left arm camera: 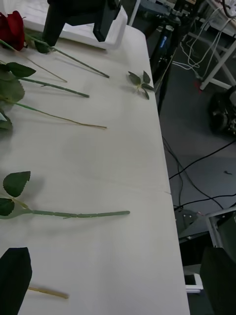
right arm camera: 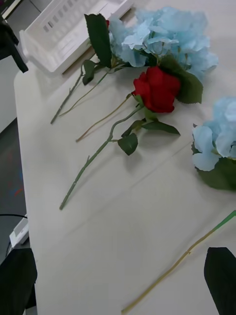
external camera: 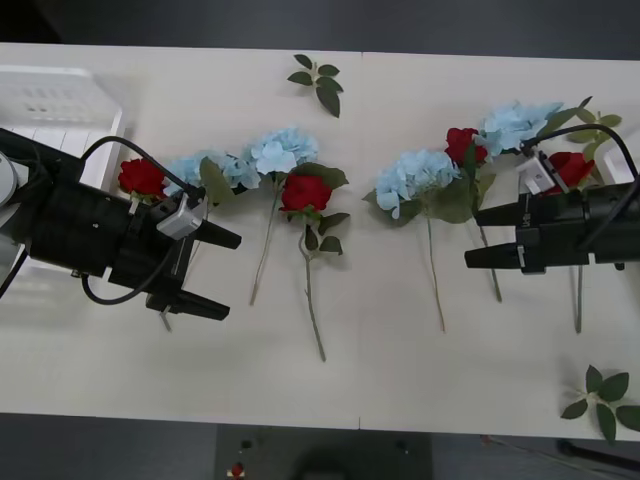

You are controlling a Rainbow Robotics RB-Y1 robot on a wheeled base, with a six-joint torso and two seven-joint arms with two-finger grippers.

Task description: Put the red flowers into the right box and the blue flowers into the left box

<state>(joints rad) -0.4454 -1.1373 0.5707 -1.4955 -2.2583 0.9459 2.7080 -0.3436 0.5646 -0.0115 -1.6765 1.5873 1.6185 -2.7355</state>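
Several red flowers (external camera: 305, 192) and blue flowers (external camera: 283, 150) lie in a row across the table, heads away from me, stems toward me. My left gripper (external camera: 216, 272) hovers open beside the leftmost red rose (external camera: 141, 177), just off its stem. The open right gripper (external camera: 484, 237) hangs between the stems below a red rose (external camera: 463, 143) and a blue head (external camera: 518, 122). The slotted left box (external camera: 60, 100) stands at the far left. In the left wrist view a corner of the right box (left arm camera: 115, 30) shows behind the right arm.
Loose leaf sprigs lie at the back middle (external camera: 318, 80) and the front right corner (external camera: 600, 395). The table's front strip is bare. Off the table's right end are cables and furniture legs (left arm camera: 206, 59).
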